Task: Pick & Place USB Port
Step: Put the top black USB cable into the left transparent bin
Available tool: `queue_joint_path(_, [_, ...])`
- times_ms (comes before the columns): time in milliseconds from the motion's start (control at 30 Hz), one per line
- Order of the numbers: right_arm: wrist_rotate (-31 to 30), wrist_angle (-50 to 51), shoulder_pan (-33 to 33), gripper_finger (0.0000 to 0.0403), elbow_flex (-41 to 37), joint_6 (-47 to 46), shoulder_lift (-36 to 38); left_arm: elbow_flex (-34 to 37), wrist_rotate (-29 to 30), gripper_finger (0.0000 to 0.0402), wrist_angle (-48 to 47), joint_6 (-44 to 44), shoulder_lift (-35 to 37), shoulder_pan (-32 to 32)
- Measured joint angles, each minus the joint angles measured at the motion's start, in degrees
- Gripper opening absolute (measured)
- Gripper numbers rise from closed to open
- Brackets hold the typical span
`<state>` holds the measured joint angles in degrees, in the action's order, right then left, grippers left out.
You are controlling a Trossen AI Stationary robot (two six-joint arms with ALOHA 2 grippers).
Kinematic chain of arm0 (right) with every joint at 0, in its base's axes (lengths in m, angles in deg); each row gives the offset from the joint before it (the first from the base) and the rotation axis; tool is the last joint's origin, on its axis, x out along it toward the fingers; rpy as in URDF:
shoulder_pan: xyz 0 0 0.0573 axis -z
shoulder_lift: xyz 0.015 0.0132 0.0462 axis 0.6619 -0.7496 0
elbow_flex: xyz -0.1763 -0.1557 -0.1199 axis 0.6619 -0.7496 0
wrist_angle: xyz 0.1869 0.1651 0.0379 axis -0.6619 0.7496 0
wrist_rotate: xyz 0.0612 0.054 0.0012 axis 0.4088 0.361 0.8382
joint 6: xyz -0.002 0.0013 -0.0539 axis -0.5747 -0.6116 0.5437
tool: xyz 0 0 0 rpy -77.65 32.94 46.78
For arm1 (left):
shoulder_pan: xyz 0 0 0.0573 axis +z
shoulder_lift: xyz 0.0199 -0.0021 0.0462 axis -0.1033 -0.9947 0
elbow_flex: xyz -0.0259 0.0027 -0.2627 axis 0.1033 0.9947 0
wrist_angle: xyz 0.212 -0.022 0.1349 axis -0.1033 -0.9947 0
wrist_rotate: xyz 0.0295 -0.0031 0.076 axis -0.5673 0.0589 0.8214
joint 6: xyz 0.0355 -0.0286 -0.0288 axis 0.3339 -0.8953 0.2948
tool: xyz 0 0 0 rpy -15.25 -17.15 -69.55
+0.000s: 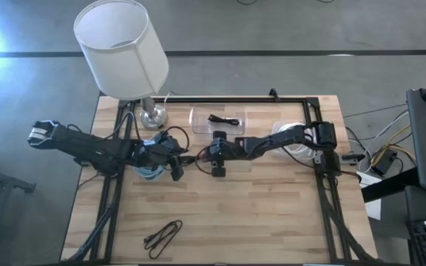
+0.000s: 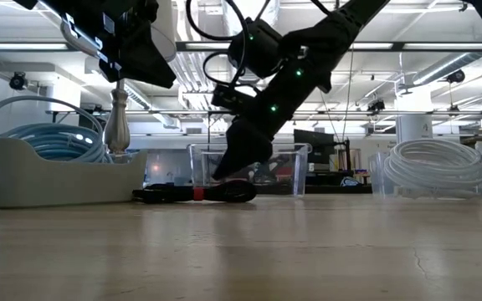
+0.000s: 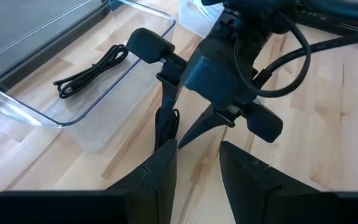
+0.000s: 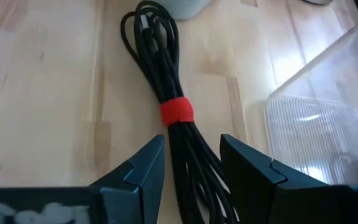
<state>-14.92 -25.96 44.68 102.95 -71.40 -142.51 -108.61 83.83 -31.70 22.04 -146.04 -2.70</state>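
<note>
Wooden table holds our cable bundle beside the clear tray. Our right gripper straddles it, fingers apart; our left gripper waits open nearby. Closing off-centre could spill loops.

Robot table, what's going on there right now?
The right gripper is low over the table with its open fingers on either side of a coiled black cable bound with a red tie, beside the clear tray; the fingers have not closed on it. One black cable already lies in that tray, and another lies loose at the table's near edge. The left gripper hangs close by, open, facing the right arm, holding nothing.
</note>
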Motion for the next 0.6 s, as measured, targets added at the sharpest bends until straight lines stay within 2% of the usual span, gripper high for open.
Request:
queue_joint_path(267, [-1.11,-1.85,0.13,0.0148,-0.33,2.92,-1.73,0.00,0.00,0.0124,-0.02,0.00,0.00,-0.02])
queue_joint_path(433, [-5.25,-2.07,0.05,0.0149,0.17,4.38,-3.39,0.00,0.00,0.0124,-0.02,0.00,0.00,-0.02])
queue_joint_path(600, [-4.82,-0.04,0.13,0.0147,1.25,6.10,-3.28,0.00,0.00,0.0124,-0.02,0.00,0.00,-0.07])
